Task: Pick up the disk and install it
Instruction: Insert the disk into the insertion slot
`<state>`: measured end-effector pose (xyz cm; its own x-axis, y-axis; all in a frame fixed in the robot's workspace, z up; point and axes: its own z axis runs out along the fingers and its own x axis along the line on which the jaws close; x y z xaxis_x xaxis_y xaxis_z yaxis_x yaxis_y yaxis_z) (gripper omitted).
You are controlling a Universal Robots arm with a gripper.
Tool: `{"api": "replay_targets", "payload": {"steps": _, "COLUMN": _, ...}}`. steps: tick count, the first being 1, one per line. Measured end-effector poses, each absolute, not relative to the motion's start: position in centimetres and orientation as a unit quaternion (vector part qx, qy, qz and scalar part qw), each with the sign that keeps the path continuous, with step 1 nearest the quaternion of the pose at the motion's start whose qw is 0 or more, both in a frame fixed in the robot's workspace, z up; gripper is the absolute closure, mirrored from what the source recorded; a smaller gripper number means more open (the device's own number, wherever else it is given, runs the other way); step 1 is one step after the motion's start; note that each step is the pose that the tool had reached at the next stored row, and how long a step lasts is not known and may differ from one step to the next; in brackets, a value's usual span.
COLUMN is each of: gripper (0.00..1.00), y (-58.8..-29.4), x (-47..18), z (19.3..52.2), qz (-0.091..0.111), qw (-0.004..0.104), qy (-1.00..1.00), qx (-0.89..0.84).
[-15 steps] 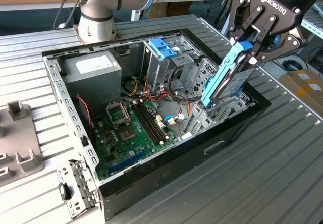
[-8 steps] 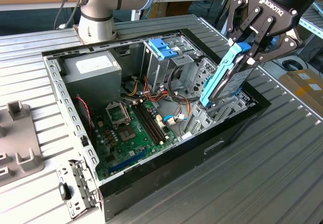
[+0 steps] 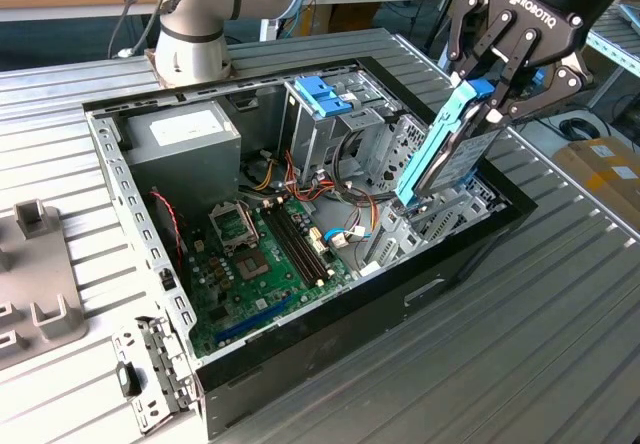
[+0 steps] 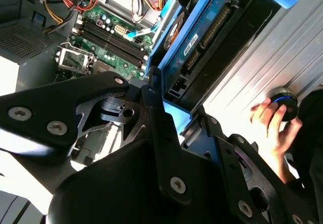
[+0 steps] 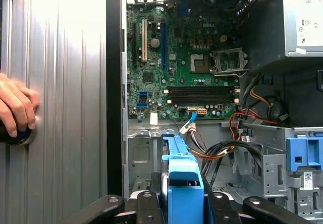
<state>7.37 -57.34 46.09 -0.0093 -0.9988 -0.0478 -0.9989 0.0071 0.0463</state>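
My gripper (image 3: 487, 104) is shut on the disk (image 3: 448, 159), a grey-metal drive in a light-blue carrier. I hold it on edge and tilted, by its upper end, over the open computer case (image 3: 330, 334) on the exterior view's right. Its lower end reaches down among the metal bays (image 3: 440, 214) by the case wall; whether it touches them I cannot tell. In the second wrist view the disk (image 4: 202, 35) runs away from my black fingers (image 4: 154, 103). In the first wrist view the blue carrier edge (image 5: 182, 168) sits between the fingers (image 5: 144, 201).
Inside the case lie a green motherboard (image 3: 265, 254), a grey power supply (image 3: 185, 144), loose cables and an upright drive cage with a blue handle (image 3: 322, 94). A person's hand (image 4: 272, 125) rests on a round knob beside the case. Grey fixtures (image 3: 40, 309) stand on the exterior view's left.
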Motion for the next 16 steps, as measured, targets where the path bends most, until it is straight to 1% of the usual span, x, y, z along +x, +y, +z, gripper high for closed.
{"api": "replay_targets", "payload": {"steps": 10, "gripper": 0.63, "y": -57.3, "x": 7.5, "z": 44.8, "qz": 0.032, "qw": -0.001, "qy": 0.71, "qx": -0.704}}
{"api": "replay_targets", "payload": {"steps": 16, "gripper": 0.63, "y": -57.3, "x": 7.7, "z": 44.2, "qz": 0.027, "qw": -0.006, "qy": 0.71, "qx": -0.704}}
